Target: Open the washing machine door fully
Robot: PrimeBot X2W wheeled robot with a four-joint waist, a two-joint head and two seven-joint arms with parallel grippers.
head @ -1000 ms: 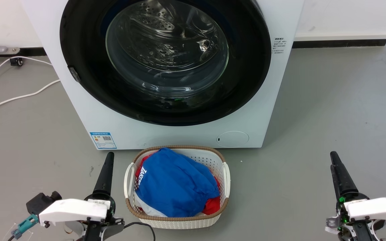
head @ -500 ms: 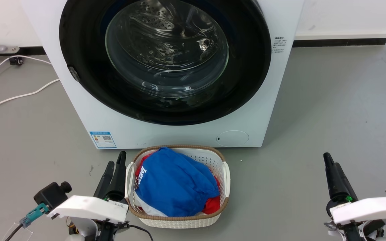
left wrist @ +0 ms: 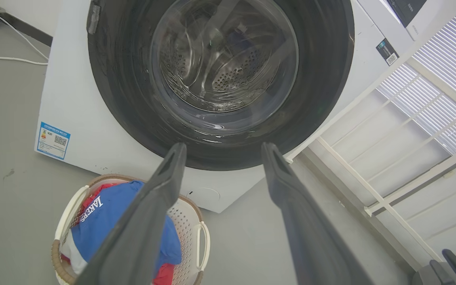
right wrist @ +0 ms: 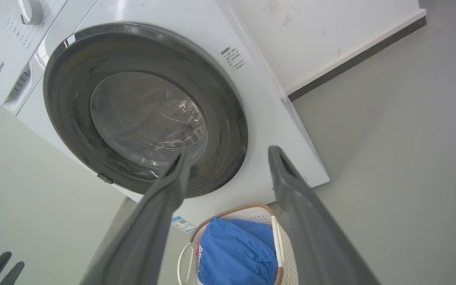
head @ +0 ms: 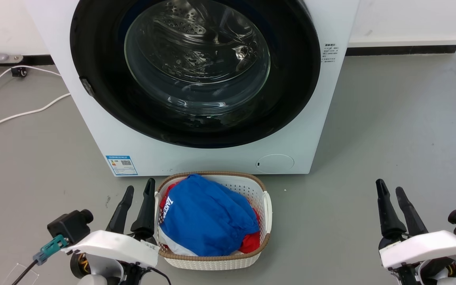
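Note:
The washing machine [head: 93, 130] is a white front-loader at the top of the head view. The washing machine door [head: 291, 79] lies shut flat against its front, a glossy black rim around a clear glass bowl with the steel drum behind it. A small grey tab [head: 87, 88] sits on the rim's left edge. My left gripper [head: 138, 188] is open low at the left, beside the basket and well short of the door. At the lower right my right gripper [head: 389, 187] is open over bare floor. Both wrist views look up at the door [left wrist: 125, 99] [right wrist: 228, 118] between spread, empty fingers.
A white woven basket [head: 267, 206] with blue and red clothes [head: 208, 213] stands on the grey floor just in front of the machine. White cables [head: 14, 114] run over the floor at the left. A white slatted frame [left wrist: 390, 158] stands beside the machine.
Both grippers have turned, staying open. The left gripper has shifted right, closer to the basket; the right gripper has shifted slightly left.

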